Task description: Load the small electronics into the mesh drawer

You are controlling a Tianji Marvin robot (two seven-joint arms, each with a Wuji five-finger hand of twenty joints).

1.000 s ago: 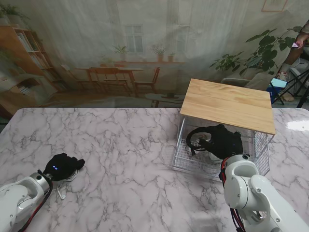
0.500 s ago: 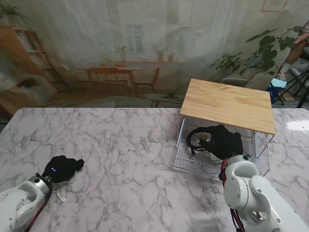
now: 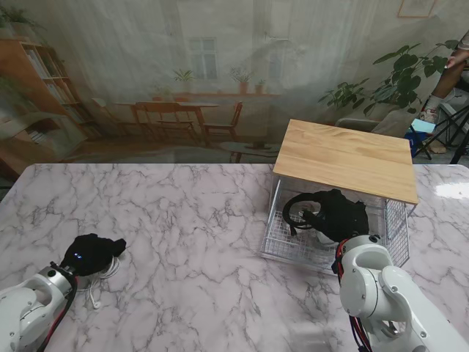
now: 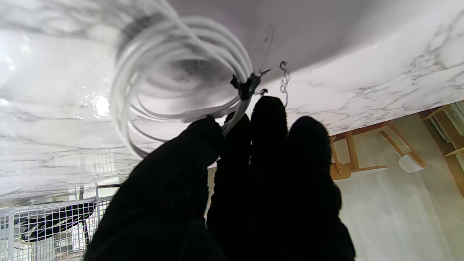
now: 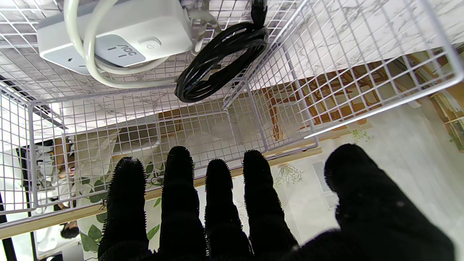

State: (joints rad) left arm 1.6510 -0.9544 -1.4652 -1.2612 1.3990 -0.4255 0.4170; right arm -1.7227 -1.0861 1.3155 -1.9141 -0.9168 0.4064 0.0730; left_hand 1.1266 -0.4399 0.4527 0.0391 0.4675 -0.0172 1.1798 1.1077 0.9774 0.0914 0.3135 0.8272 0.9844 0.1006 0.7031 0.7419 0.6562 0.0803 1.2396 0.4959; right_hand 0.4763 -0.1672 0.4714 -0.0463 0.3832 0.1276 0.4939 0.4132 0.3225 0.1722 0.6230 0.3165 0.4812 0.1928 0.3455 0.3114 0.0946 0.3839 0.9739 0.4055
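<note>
While the right hand [image 5: 232, 206] hovers spread and empty inside the mesh drawer [image 3: 282, 246], a white power strip [image 5: 119, 40] and black cable [image 5: 221, 58] already lie in it. Over on the left, the left hand [image 4: 232, 188] pinches the coiled white cable [image 4: 174, 83] on the worktop [image 3: 190, 220], well apart from the drawer — that one's left to load.

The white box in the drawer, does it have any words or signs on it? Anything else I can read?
Print ending in "0V": on the grey panel of the white power strip, shown upside down.
A power symbol on its round button.
Tiny print on the black cable: too small to read.
Nothing else readable.
</note>
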